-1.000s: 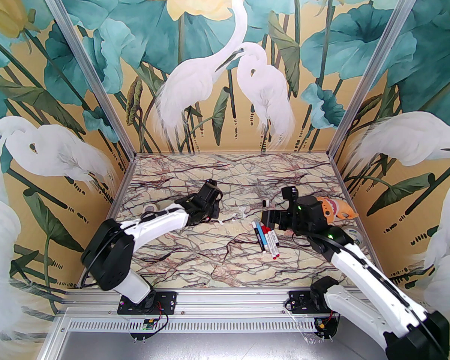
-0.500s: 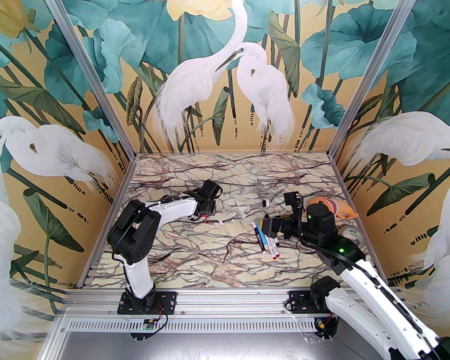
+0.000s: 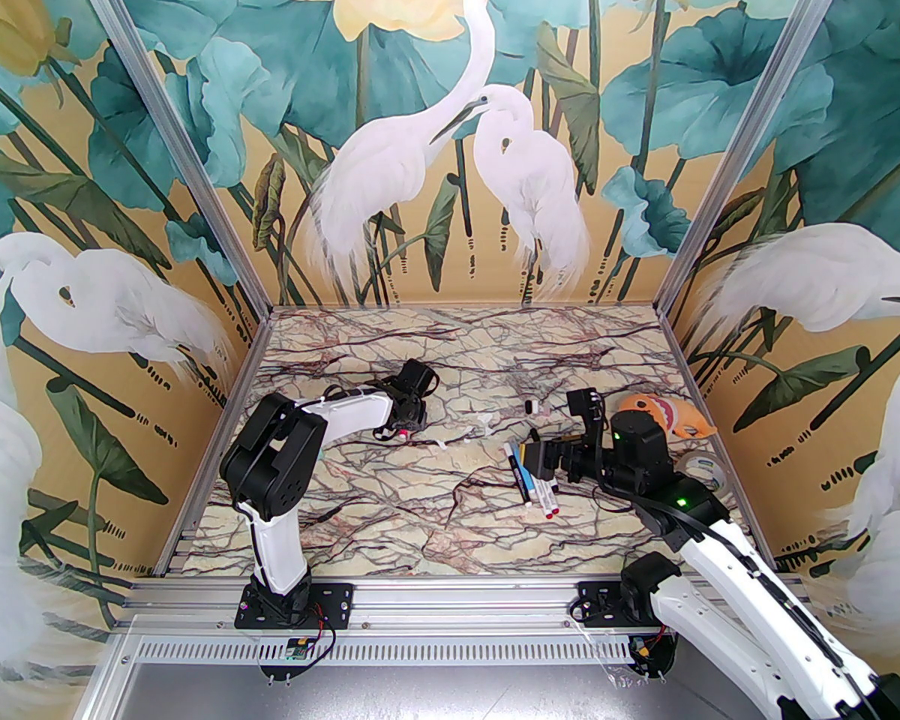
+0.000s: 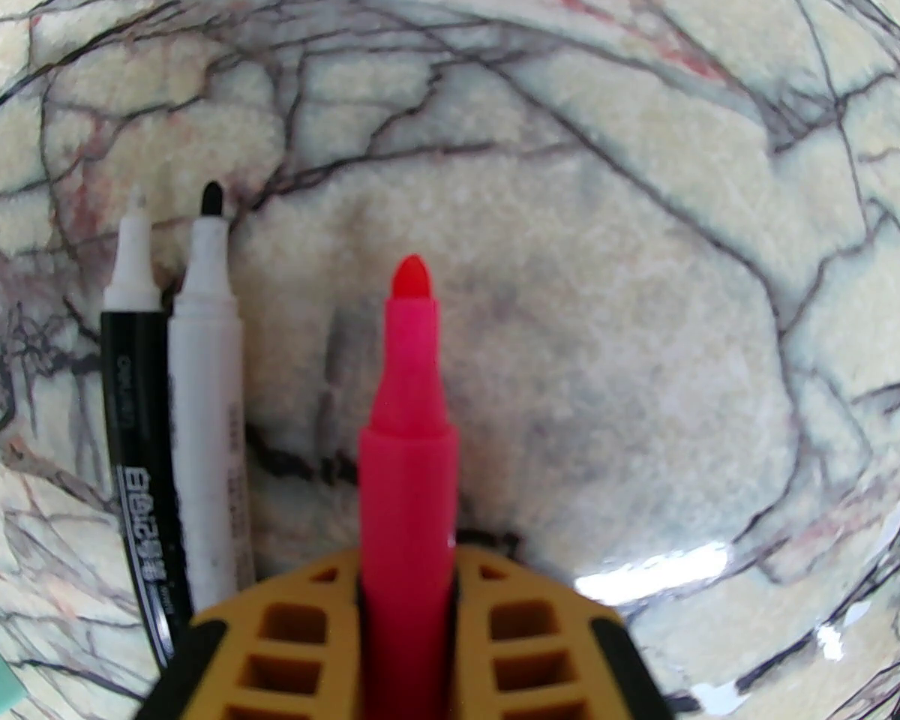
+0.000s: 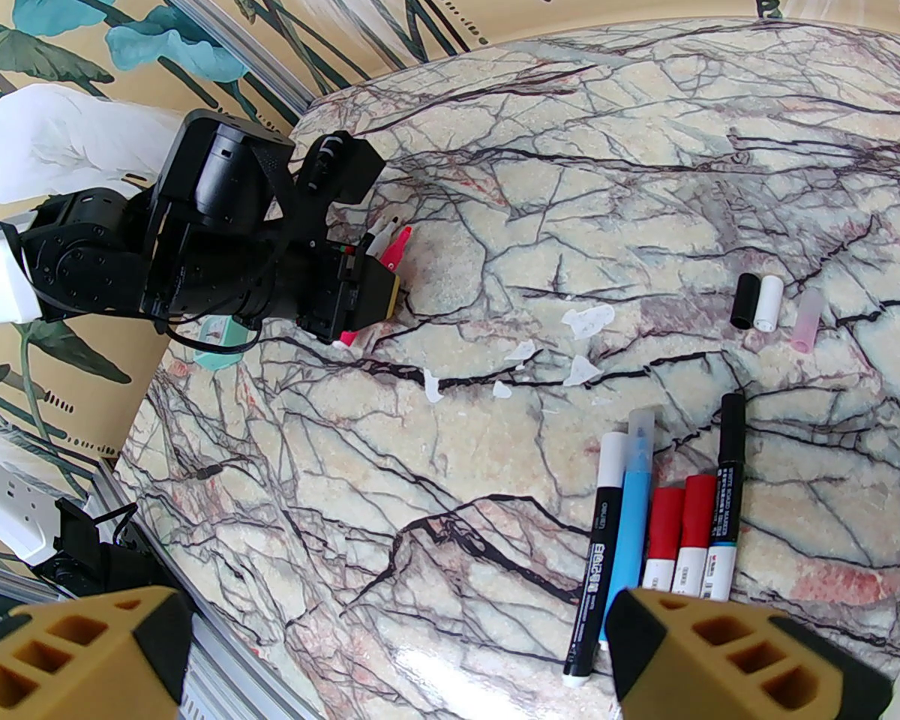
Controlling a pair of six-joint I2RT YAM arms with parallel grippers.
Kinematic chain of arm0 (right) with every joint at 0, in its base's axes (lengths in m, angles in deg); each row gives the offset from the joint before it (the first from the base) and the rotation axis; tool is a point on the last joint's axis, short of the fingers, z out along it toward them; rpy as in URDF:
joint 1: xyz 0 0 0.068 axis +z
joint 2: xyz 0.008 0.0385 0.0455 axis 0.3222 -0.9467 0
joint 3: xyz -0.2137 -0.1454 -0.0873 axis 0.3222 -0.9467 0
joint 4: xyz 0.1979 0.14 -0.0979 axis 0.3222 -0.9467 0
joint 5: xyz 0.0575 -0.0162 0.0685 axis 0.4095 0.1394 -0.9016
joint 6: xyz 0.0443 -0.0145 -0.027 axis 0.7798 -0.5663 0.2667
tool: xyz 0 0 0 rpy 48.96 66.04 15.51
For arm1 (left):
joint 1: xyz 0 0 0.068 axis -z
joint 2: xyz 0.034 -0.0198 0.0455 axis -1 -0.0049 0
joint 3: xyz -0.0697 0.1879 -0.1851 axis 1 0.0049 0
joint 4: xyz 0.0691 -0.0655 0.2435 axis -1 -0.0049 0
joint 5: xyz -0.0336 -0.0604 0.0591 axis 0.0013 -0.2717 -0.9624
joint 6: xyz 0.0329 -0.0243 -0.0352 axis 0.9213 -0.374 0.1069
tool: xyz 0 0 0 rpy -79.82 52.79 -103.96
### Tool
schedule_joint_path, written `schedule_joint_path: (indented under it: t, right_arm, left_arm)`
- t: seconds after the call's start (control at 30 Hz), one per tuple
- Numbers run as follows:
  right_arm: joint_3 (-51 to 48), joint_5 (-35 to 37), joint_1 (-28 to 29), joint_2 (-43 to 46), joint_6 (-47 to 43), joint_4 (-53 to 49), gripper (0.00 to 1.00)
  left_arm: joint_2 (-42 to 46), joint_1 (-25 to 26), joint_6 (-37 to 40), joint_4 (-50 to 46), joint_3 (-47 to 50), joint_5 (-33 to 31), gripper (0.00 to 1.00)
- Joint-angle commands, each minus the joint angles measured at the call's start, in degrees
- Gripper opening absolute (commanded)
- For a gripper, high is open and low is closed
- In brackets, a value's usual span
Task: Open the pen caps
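Left wrist: pink pen (image 4: pixel 407 432) pinched btwn fingers (image 4: pixel 292 627) (tip uncapped).

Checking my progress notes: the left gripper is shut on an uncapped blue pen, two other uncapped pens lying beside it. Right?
Not blue: the left wrist view shows the left gripper shut on an uncapped pink pen. The black pen and white pen beside it are uncapped.

My left gripper (image 4: pixel 409 582) hid the rear of the pink pen (image 4: pixel 409 432); my right gripper (image 5: pixel 397 603) covered the lower ends of the capped pens (image 5: pixel 664 541).
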Motion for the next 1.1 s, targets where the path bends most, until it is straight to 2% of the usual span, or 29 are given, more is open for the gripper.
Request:
schedule_joint_path:
  t: [0.0, 0.43, 0.77, 1.07]
  right_arm:
    - [0.58, 1.56, 0.16, 0.55, 0.6, -1.67, 0.99]
    - [0.81, 1.76, 0.15, 0.5, 0.47, -2.36, 0.99]
    - [0.68, 1.52, 0.12, 0.37, 0.49, -2.35, 0.99]
    - [-0.46, 0.94, 0.11, -0.04, 1.03, -1.14, 1.0]
  left_arm:
    - [-1.7, -0.78, 1.07, 0.06, -0.63, 0.07, 0.08]
    - [-0.82, -0.94, 1.1, -0.21, 0.16, -0.09, 0.28]
    - [1.25, -0.9, 0.65, -0.17, 1.33, -0.07, 0.31]
    - [10.66, 0.56, -0.36, 3.8, 8.5, 2.3, 0.38]
